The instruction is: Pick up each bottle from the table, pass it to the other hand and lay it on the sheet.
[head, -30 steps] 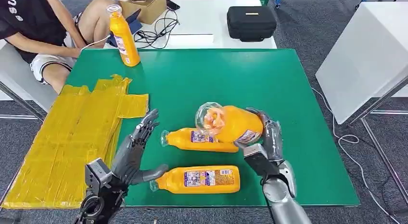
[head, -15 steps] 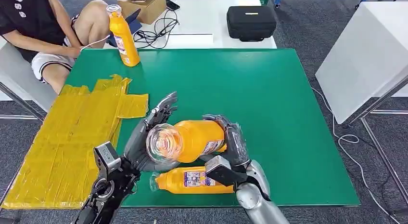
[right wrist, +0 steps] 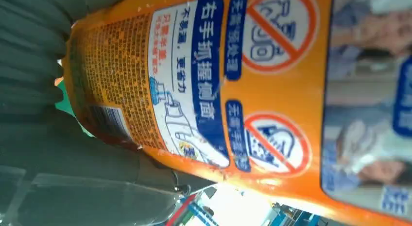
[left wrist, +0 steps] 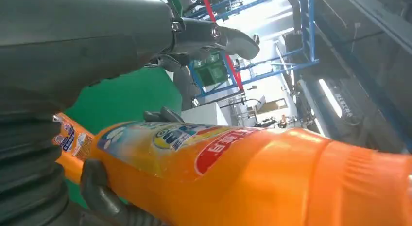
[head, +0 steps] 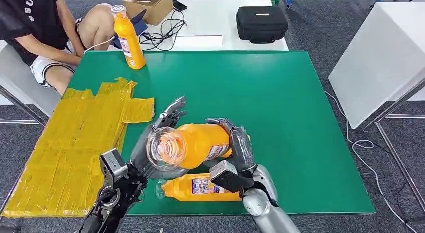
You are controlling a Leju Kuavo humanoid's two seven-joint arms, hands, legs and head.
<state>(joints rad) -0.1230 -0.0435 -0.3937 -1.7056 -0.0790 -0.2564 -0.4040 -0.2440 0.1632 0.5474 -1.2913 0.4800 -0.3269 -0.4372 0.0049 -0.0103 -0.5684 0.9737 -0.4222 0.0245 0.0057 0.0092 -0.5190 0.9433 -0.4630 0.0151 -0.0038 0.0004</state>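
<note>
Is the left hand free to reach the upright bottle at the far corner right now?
Probably not yet. The left hand sits against the orange bottle held by the right hand, mid-handover. The upright bottle stands at the green table's far left corner with open surface before it.

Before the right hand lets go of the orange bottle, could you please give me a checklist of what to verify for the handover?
1. Right hand grips the held bottle around its base end: ok.
2. Left hand is at the bottle's cap end, behind and under it: ok.
3. Left hand's fingers closed round the bottle: not yet; in the head view the upper fingers look extended, while the left wrist view shows a dark finger against the bottle.
4. Yellow sheet has bare room for laying it down: ok.
5. Bottle lying on the table sits below the exchange, apart from the held one: ok.
6. Standing bottle at the far corner is out of the way: ok.
</note>
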